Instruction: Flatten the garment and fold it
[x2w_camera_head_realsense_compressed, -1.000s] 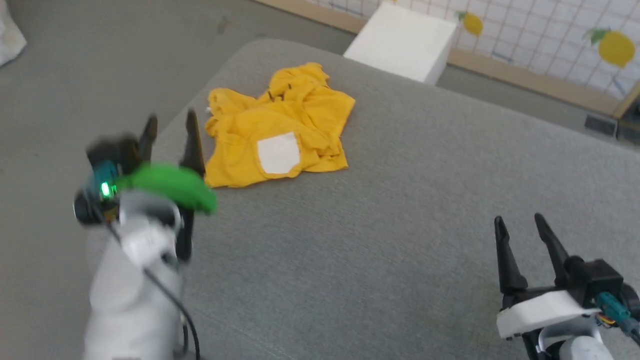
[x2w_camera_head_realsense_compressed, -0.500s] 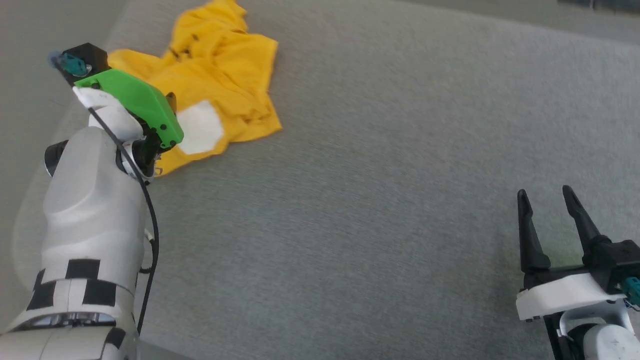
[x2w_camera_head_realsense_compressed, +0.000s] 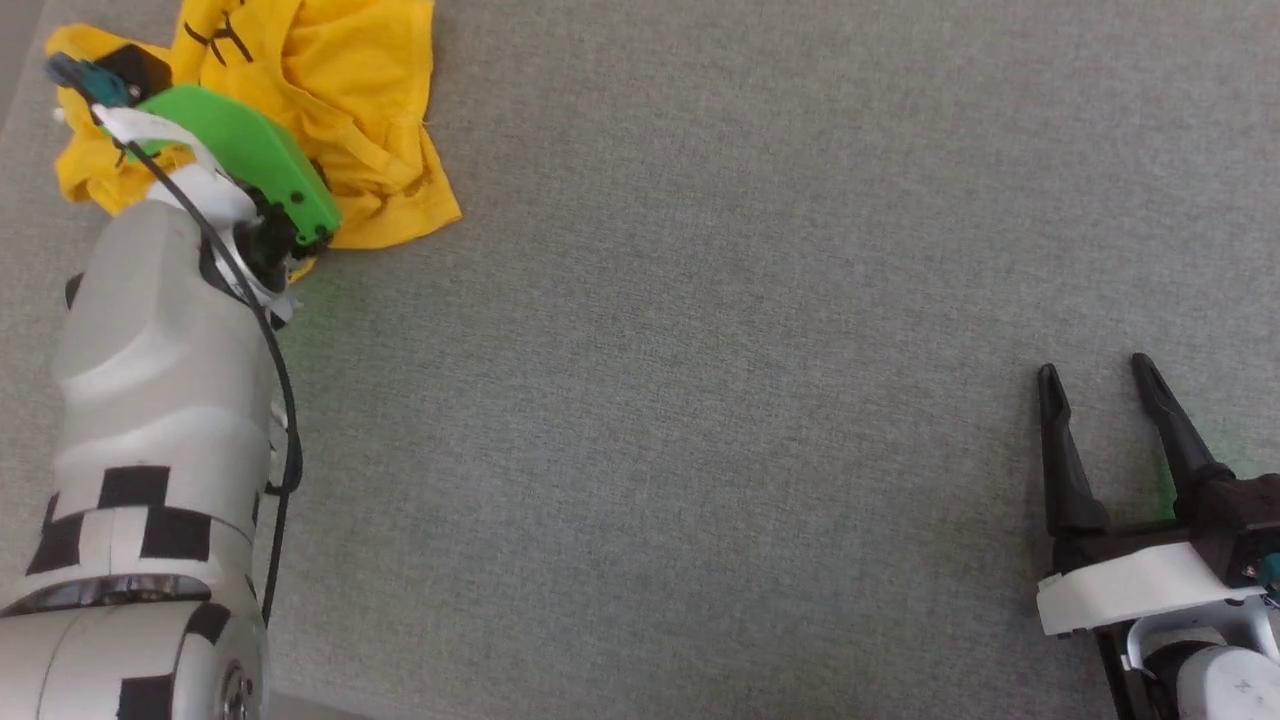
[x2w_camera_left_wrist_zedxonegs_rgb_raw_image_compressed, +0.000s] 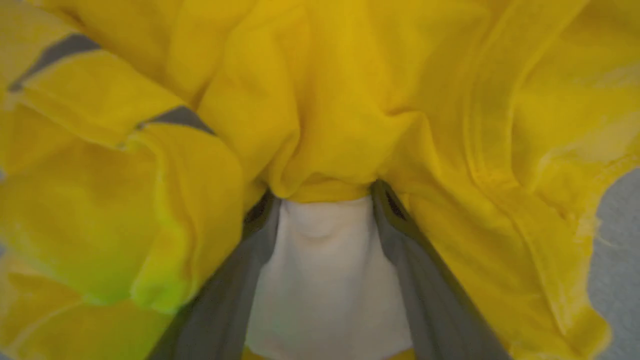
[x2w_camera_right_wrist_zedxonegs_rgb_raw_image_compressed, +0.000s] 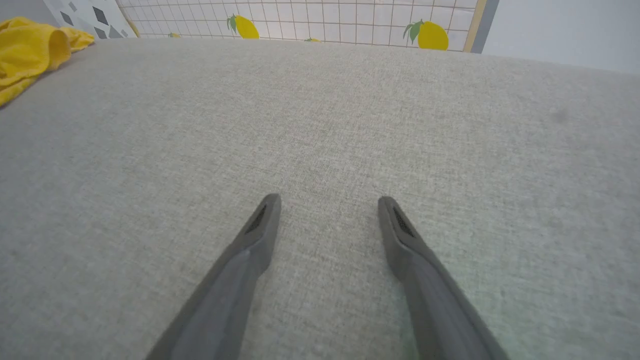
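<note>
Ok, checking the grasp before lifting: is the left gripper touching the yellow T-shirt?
Touching. The left wrist view shows the left gripper with both tips buried in the yellow T-shirt.

Looks like soft, matt knit cloth on the garment (x2w_camera_head_realsense_compressed: 360, 90), creased all over, with a smoother white patch (x2w_camera_left_wrist_zedxonegs_rgb_raw_image_compressed: 320, 280) (print-like, flatter than the yellow). Reads as coarse woven grey fabric on the work surface (x2w_camera_head_realsense_compressed: 700, 420). Shows smooth green plastic on the wrist cover (x2w_camera_head_realsense_compressed: 250, 165), matt dark plastic on the fingers (x2w_camera_right_wrist_zedxonegs_rgb_raw_image_compressed: 235, 280) of the right gripper (x2w_camera_head_realsense_compressed: 1093, 365).

One yellow garment (x2w_camera_head_realsense_compressed: 350, 90), two pincers — left pincer (x2w_camera_left_wrist_zedxonegs_rgb_raw_image_compressed: 322, 200), right pincer (x2w_camera_head_realsense_compressed: 1095, 375) — and two clear lemon prints (x2w_camera_right_wrist_zedxonegs_rgb_raw_image_compressed: 432, 35), perhaps more
</note>
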